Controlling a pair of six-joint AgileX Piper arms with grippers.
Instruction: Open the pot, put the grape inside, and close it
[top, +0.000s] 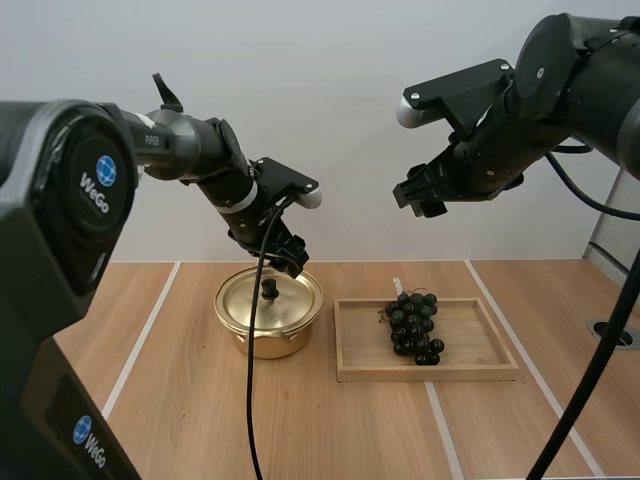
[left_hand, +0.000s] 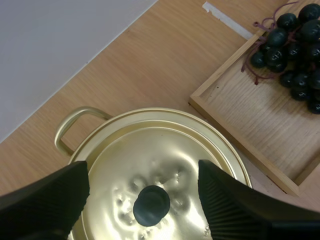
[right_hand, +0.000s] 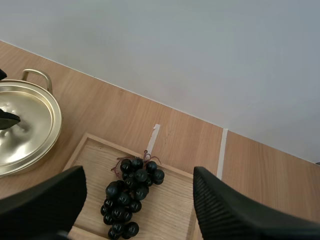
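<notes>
Left wrist view: our left gripper (left_hand: 142, 170) hangs close over the pot (top: 262, 343), fingers apart with their ribbed faces turned inward, one on each side of the knob (left_hand: 151, 205) and holding nothing.
Knob: small, round, matte black, standing at the middle of the lid (left_hand: 150, 145).
Lid: a shallow dome of shiny gold metal, lightly dimpled around the knob. It sits on the pot, so the pot is closed.
Step in hand: we judge this to be the opening step, lining up on the knob before any grip.
Next move: it likely calls for coming down a little, pinching the knob dead centre and lifting straight up. The knob looks small and smooth, so an off-centre pinch could slip.
Tray (top: 470, 368): a flat rectangle of pale wood with a low rim, just beside the pot on our right.
Grapes (top: 415, 326): a dark bunch of round, glossy berries on a reddish stem, lying in the tray.
Right gripper (right_hand: 139, 172): held high over the tray and grapes, fingers apart and empty.
Table (top: 200, 420): light wood grain crossed by white tape lines.
</notes>
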